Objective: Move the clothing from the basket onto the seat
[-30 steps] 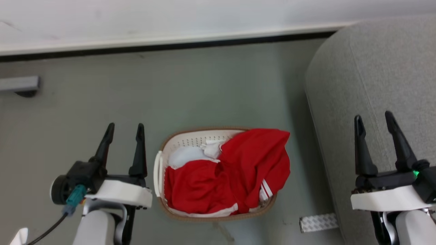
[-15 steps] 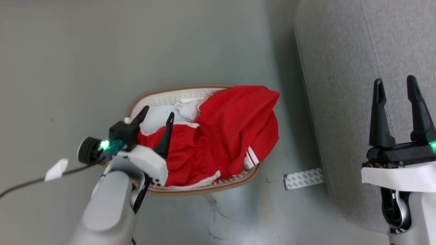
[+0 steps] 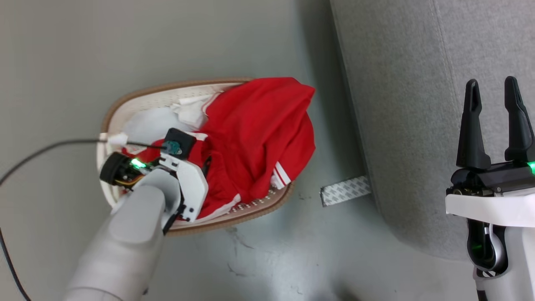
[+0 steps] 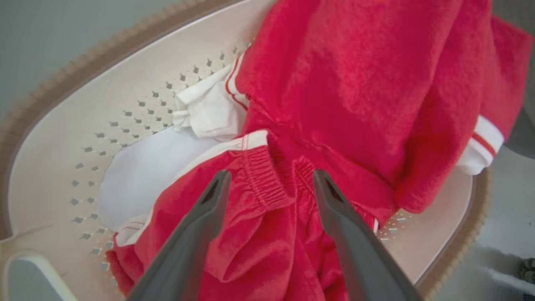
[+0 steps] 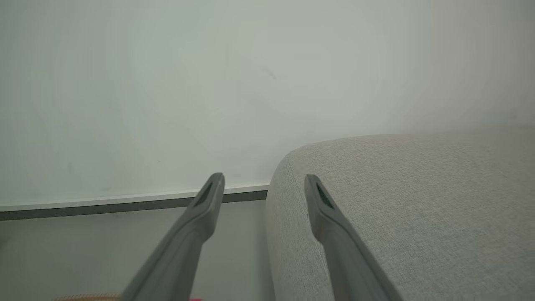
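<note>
The basket (image 3: 167, 86) stands on the grey floor, left of the seat (image 3: 418, 104). Red clothing (image 3: 259, 129) with white stripes is heaped in it and hangs over its right rim. My left gripper (image 3: 205, 161) points down into the basket, its wrist covering most of its fingers in the head view. In the left wrist view that gripper (image 4: 269, 179) is open, its fingers astride the gathered waistband of the clothing (image 4: 355, 96) inside the basket (image 4: 83, 125). My right gripper (image 3: 491, 83) is open and holds nothing above the seat. The right wrist view has that gripper (image 5: 264, 179) at the edge of the seat (image 5: 418, 200).
A plain white cloth (image 3: 146, 123) lies in the basket's left part, beside the red heap. A patterned white strip (image 3: 345, 190) lies on the floor at the seat's foot. A black cable (image 3: 42, 152) trails from my left wrist. A wall with a dark baseboard (image 5: 125, 202) stands ahead.
My left arm has swung from beside the basket to over it and dipped its open fingers onto the red clothing. The head camera has tilted down, shifting the whole picture. The right gripper stays open.
</note>
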